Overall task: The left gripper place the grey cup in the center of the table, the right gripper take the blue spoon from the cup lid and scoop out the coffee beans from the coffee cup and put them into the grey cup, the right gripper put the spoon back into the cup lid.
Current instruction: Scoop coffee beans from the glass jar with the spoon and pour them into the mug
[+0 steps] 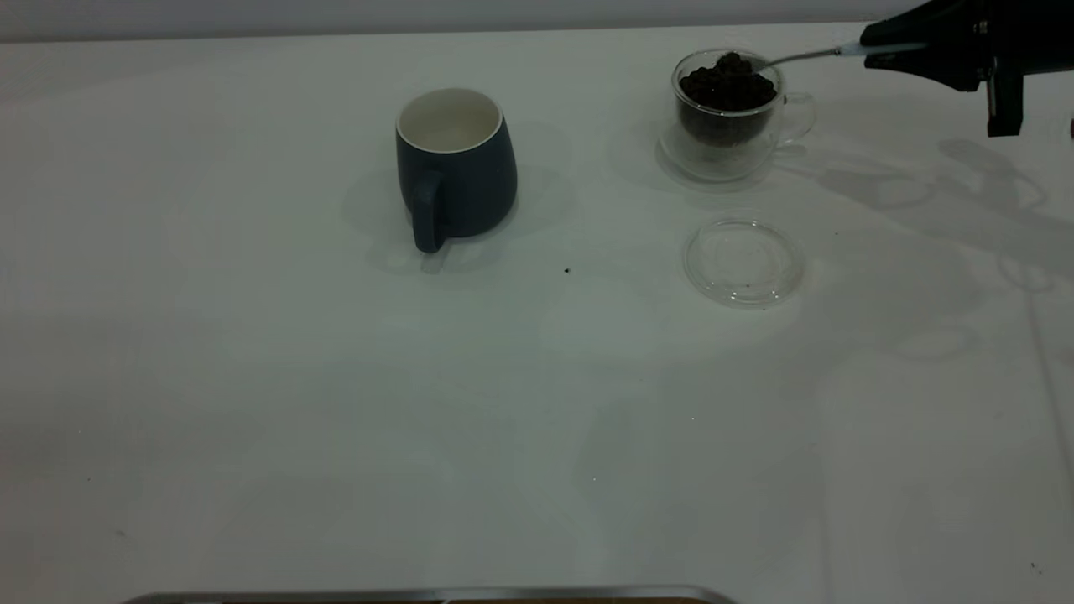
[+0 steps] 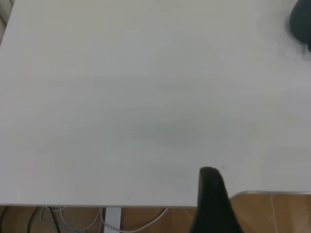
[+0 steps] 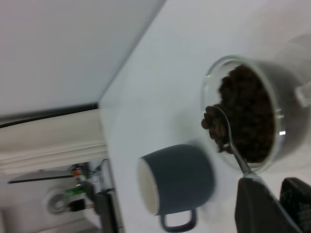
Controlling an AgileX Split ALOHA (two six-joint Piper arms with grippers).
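Observation:
The grey cup point(image 1: 457, 164) stands upright near the middle of the table point(image 1: 252, 377), handle toward the front, its cream inside bare; it also shows in the wrist views point(image 3: 180, 177) point(image 2: 301, 19). The coffee cup point(image 1: 728, 117) at the back right is heaped with coffee beans point(image 1: 726, 88). My right gripper point(image 1: 902, 50) is shut on the blue spoon point(image 1: 805, 55). The spoon's bowl point(image 3: 217, 124) holds beans just above the coffee cup's rim point(image 3: 210, 82). The cup lid point(image 1: 743, 260) lies bare in front of the coffee cup. My left gripper point(image 2: 212, 194) hangs over the table's front edge, far from everything.
A small dark speck point(image 1: 567, 270) lies between the grey cup and the lid. A metal strip point(image 1: 436, 594) runs along the table's front edge. Past that edge are wooden floor point(image 2: 272, 213) and cables point(image 2: 73, 218).

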